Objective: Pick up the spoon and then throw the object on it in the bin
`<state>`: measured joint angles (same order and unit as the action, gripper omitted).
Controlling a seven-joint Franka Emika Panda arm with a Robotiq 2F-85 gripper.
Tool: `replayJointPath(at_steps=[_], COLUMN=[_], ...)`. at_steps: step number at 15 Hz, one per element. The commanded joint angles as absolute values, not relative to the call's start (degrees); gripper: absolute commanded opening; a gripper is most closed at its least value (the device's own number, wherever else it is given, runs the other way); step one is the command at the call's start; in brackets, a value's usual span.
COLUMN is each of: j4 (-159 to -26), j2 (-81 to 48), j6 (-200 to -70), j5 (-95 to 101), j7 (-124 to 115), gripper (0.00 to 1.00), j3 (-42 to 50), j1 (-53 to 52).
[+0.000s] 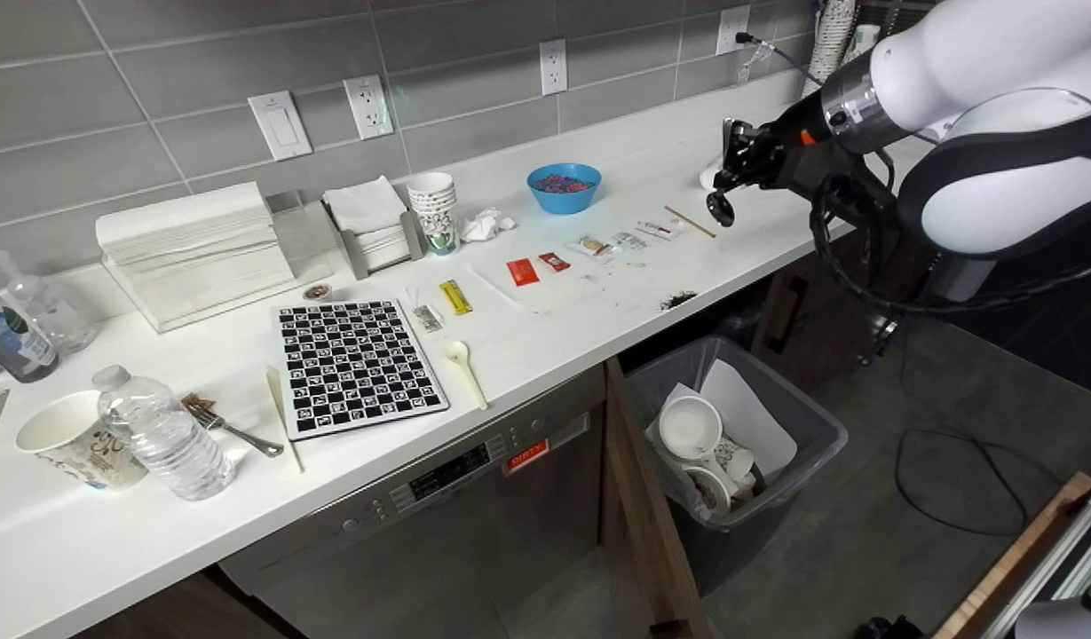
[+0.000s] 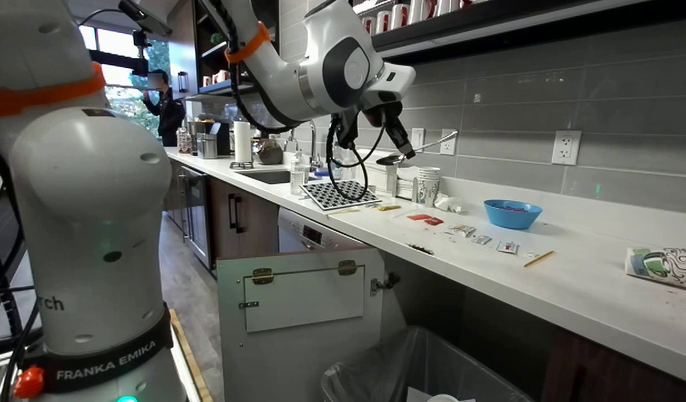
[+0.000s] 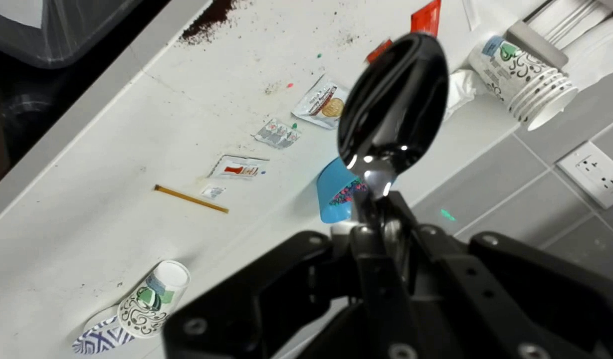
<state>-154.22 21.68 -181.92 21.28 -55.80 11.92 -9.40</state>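
Pincer (image 3: 381, 203) nearly closed, clamped around the neck of the spoon (image 3: 393, 99), spoon's oval end dark and glossy, slender silver handle slanting upward, above the counter (image 3: 111, 159)

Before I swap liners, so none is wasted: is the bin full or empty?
Part full: in an exterior view, white cups lie inside the bin, below its rim.
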Motion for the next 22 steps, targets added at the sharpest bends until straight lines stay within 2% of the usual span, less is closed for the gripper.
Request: replayJointPath(at_steps=[1, 6, 8, 9, 11, 15, 16, 22], j4=[-150.80, -143.17, -145.11, -144.38, -144.53, -144.61, -144.61, -137.59], j2=[25.51, 25.59, 24.43, 24.30, 24.24, 23.82, 23.80, 16.25], j6=[-170.60, -159.94, -162.91, -162.33, -162.10, -162.09, -162.09, -159.11], j5=[18.98, 15.73, 4.99, 1.27, -0.51, -0.43, -0.43, -11.73], j7=[-49.44, -40.02, -33.35, -30.08, -29.01, -29.28, -29.29, -22.82], gripper=[0.02, 0.02, 0.02, 0.09, 0.09, 0.09, 0.02, 0.02], j3=[20.00, 26.96, 16.38, 15.19, 11.88, 10.77, 10.77, 7.03], j1=[-18.59, -25.18, -14.64, -13.53, -10.39, -9.39, -9.37, -5.61])
